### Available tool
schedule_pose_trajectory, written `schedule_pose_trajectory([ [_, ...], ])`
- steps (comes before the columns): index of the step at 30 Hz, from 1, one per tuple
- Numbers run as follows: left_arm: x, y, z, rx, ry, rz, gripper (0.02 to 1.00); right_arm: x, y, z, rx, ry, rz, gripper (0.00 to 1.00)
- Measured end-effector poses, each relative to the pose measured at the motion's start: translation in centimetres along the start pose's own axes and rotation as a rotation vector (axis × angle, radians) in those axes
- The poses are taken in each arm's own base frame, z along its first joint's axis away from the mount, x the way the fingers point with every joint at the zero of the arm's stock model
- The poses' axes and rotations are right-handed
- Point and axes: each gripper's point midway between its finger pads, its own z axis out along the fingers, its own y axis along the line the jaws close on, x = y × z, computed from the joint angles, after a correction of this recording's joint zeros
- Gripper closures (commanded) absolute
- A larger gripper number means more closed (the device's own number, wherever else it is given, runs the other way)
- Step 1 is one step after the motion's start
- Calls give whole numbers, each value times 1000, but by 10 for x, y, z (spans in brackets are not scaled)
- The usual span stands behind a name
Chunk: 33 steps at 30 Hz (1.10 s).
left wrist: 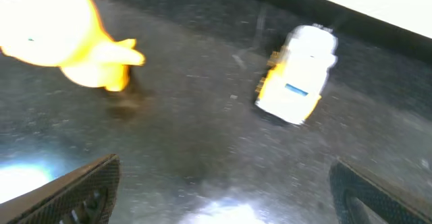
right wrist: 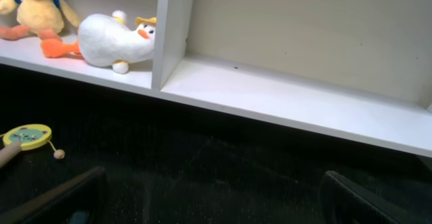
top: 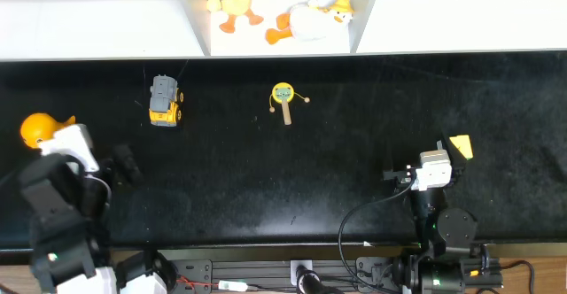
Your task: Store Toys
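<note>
A yellow and grey toy truck (top: 165,101) sits on the black table, left of centre, also seen as the truck (left wrist: 298,75) ahead of my left gripper. An orange duck toy (top: 40,128) lies at the far left edge, beside the left arm; the duck (left wrist: 64,38) is close in the left wrist view. A small yellow rattle drum (top: 283,98) with a wooden handle lies mid-table; the rattle drum (right wrist: 25,137) is off to one side of my right gripper. My left gripper (left wrist: 223,187) is open above bare table. My right gripper (right wrist: 212,197) is open and holds nothing.
A white shelf (top: 283,15) runs along the back; its middle compartment holds a yellow plush duck (top: 234,0) and a white plush goose (top: 310,19). The shelf compartment (right wrist: 297,96) facing the right gripper has nothing in it. A yellow triangular piece (top: 462,146) lies at the right.
</note>
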Motion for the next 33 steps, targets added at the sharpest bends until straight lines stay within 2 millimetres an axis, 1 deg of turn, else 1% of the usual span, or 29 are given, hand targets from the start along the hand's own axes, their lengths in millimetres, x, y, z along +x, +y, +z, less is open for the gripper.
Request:
schedule_pose_trajectory([
  [4, -10, 22, 0, -40, 12, -17, 25, 0, 0, 0, 0, 0, 0, 5],
  [9, -10, 52, 2, -88, 64, -11, 25, 0, 0, 0, 0, 0, 0, 5],
  [12, -9, 67, 2, -94, 86, -1, 25, 0, 0, 0, 0, 0, 0, 5],
  [17, -18, 96, -8, -121, 51, 31, 25, 0, 0, 0, 0, 0, 0, 7],
  [20, -26, 112, -8, -148, 24, 91, 23, 0, 0, 0, 0, 0, 0, 5],
  [23, -36, 124, 4, -150, 14, 161, 23, 0, 0, 0, 0, 0, 0, 3],
  [27, -41, 143, 31, -147, 24, 214, 23, 0, 0, 0, 0, 0, 0, 5],
  [29, -44, 149, 44, -142, 23, 236, 23, 0, 0, 0, 0, 0, 0, 7],
  [31, -44, 150, 56, -125, 31, 255, 20, 0, 0, 0, 0, 0, 0, 5],
  [33, -42, 145, 65, -101, 45, 266, 23, 0, 0, 0, 0, 0, 0, 5],
])
